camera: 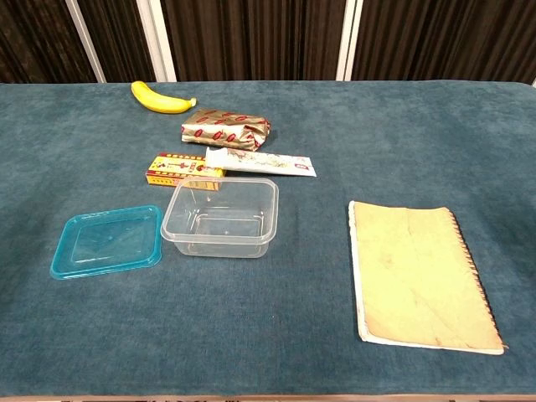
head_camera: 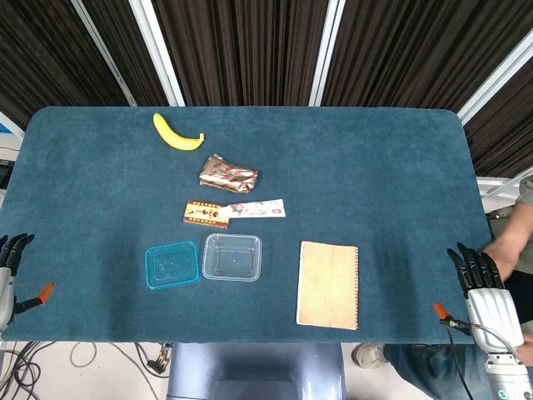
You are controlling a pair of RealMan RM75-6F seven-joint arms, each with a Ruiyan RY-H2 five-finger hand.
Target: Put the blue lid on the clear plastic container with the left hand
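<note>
The blue lid [camera: 107, 241] is lying flat on the counter [head_camera: 375, 175], just left of the clear plastic container [camera: 221, 218], nearly touching it. The left robot hand [head_camera: 8, 271] is waiting at the counter's left edge, fingers spread wide, holding nothing. The right robot hand [head_camera: 483, 287] is sitting at the right edge, fingers apart, near a notebook [head_camera: 328, 284].

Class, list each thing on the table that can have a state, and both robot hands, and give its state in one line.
blue lid: off, flat beside the container.
clear plastic container: open, empty, upright.
notebook: closed, flat.
banana: unpeeled.
foil packet: lying flat, crumpled.
left hand: holds nothing, at the table edge.
right hand: holds nothing, at the table edge.
</note>
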